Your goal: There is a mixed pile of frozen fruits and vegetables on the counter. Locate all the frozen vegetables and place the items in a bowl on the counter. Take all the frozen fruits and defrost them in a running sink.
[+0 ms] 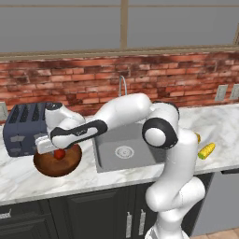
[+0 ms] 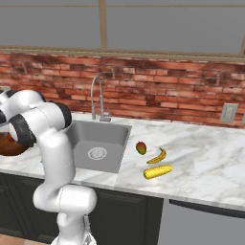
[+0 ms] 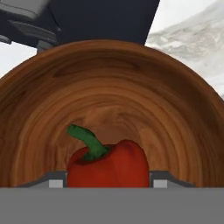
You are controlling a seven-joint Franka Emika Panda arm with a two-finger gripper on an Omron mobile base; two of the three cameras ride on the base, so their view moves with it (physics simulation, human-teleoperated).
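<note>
The claw (image 3: 105, 181) grips a red bell pepper with a green stem (image 3: 107, 164) just over the round dark-brown wooden bowl (image 1: 51, 165) at the white marble bench's (image 2: 206, 158) left, near the dark toaster (image 1: 23, 128). Right of the grey metal sink (image 1: 123, 151) lie an oval red-and-green mango (image 2: 140, 148), a curved yellow banana (image 2: 157, 157) and a yellow corn cob (image 2: 158, 172).

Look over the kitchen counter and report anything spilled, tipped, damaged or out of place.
Nothing stands out. The wooden bowl sits level beside the toaster; the corn cob, banana and mango lie loose right of the sink.
</note>
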